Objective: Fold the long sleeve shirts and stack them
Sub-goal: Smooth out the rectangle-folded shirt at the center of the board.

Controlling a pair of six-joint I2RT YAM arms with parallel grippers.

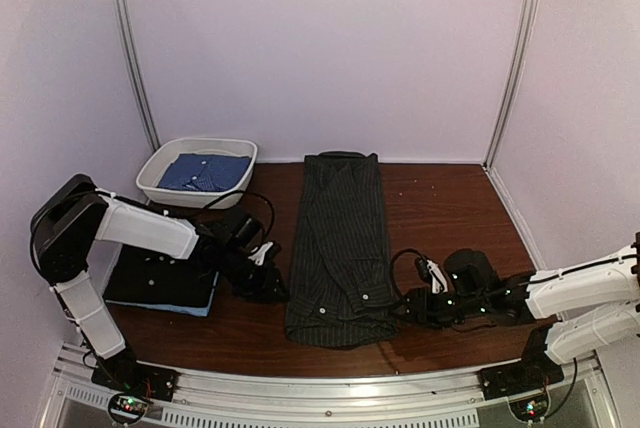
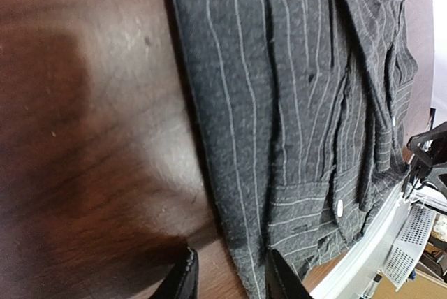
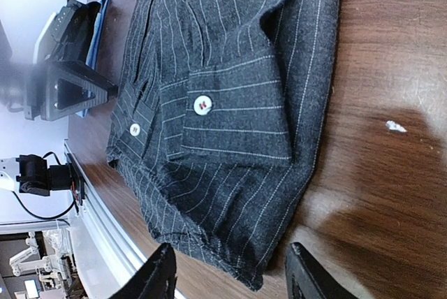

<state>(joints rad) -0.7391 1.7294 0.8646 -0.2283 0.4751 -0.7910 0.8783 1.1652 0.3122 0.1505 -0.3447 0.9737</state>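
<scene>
charcoal pinstriped shirt (image 3: 230,47) folded lengthwise on wooden tabletop (image 3: 391,54), buttoned cuff (image 3: 234,114) uppermost, right claw (image 3: 234,274) fingers spread either side of its hem corner

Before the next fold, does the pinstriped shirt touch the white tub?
Apart. The top view shows bare table between the pinstriped shirt and the white tub.

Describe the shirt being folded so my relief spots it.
On the brown table, dead centre, lies a long narrow strip of cloth. It's the charcoal shirt: pale pinstripes, unlike the blue shirt in the white tub or the black shirt left.
</scene>
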